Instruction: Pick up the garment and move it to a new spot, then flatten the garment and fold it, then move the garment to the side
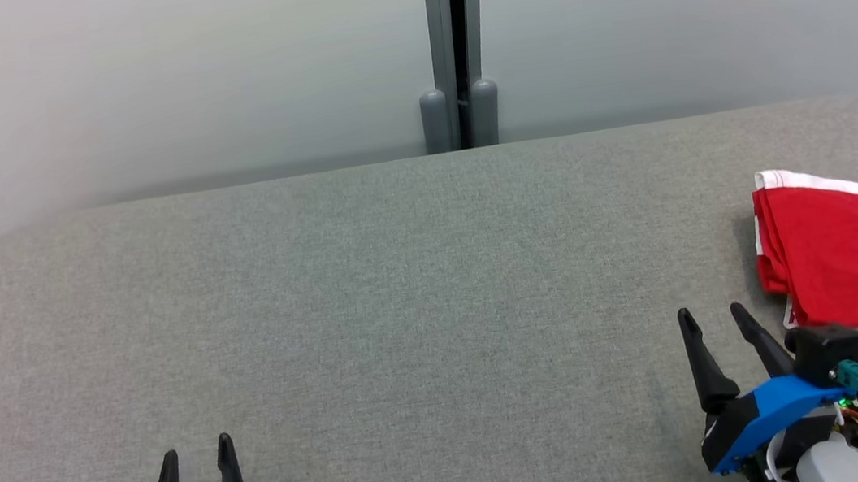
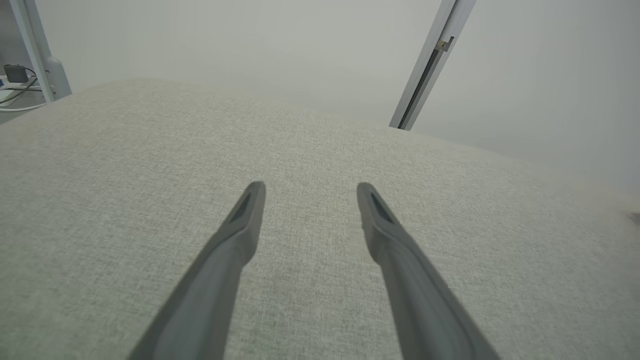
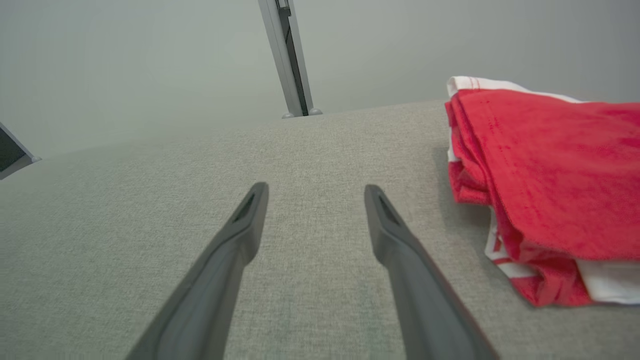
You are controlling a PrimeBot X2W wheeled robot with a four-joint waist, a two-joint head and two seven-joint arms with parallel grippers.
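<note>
Red garment [image 1: 847,247] with white trim lies bunched in a loose folded stack at the far right of the grey tabletop [image 1: 401,277], partly cut off by the edge of the head view. In the right wrist view, the garment [image 3: 550,170] sits just right of the fingers and isn't touching them.

Right gripper [image 1: 709,310] hovers low over the tabletop near the garment's left edge, jaws apart, nothing in them. Left gripper [image 1: 197,445] is at lower left, well apart from the garment, also spread and empty. Both wrist views agree: left gripper [image 2: 311,186] has bare grey cloth between its fingers, and so does the right gripper [image 3: 316,186].

Handling, as a judgement:
- **Feel:** soft knit or terry-like fabric, light and limp, no stiffness. It will sag and unfold once lifted.
- **Grip:** not slippery and not fragile, though the layers may slide over each other.
- **Drag:** the cloth-covered tabletop probably adds drag, so lift rather than pull.
- **Where to take hold:** the left folded edge nearest the right gripper, where several layers stack up. Pinch through all of them, or only the top layer comes away.
- **For spreading:** two corners, one per gripper.

Grey partition post [image 1: 460,40] stands behind the tabletop.
</note>
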